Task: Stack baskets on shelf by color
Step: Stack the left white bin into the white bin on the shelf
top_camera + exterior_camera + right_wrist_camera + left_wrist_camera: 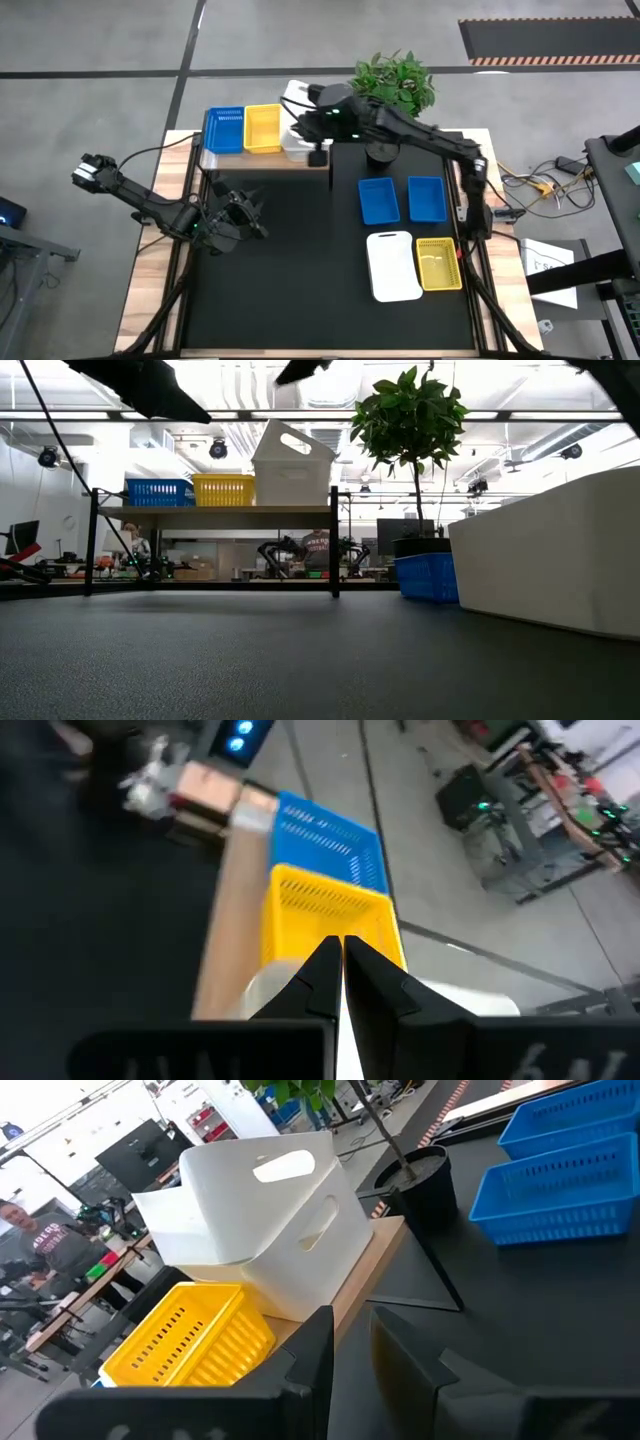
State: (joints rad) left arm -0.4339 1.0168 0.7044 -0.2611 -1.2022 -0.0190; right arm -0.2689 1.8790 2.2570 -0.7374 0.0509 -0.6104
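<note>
On the shelf (262,163) at the table's far edge, left of centre: one blue basket (224,130) at the left end, one yellow basket (263,128) in the middle, and a white basket (296,120) at the right end, tilted up on one side against a second white one under it, as the low view and left wrist view show.

Right gripper (317,152): over the shelf's right end, jaws closed on nothing, above the tilted white basket; its arm reaches across from the right side of the table and covers part of that basket from above.

Left gripper (243,208): high over the bare black table (290,280) near its left edge, well apart from the shelf; jaws a little apart, holding nothing.

Right half of the table: two blue baskets (402,199) side by side, near the middle; nearer the front edge, another white basket (392,265) with another yellow basket (438,264) just beside it toward the right edge.

Other items: a potted plant (395,85) just inside the far edge, just right of the shelf, partly overhanging the right arm.

Open room: the table's centre and front left.

Hard to make out: whether single baskets on the shelf hide others nested beneath.
</note>
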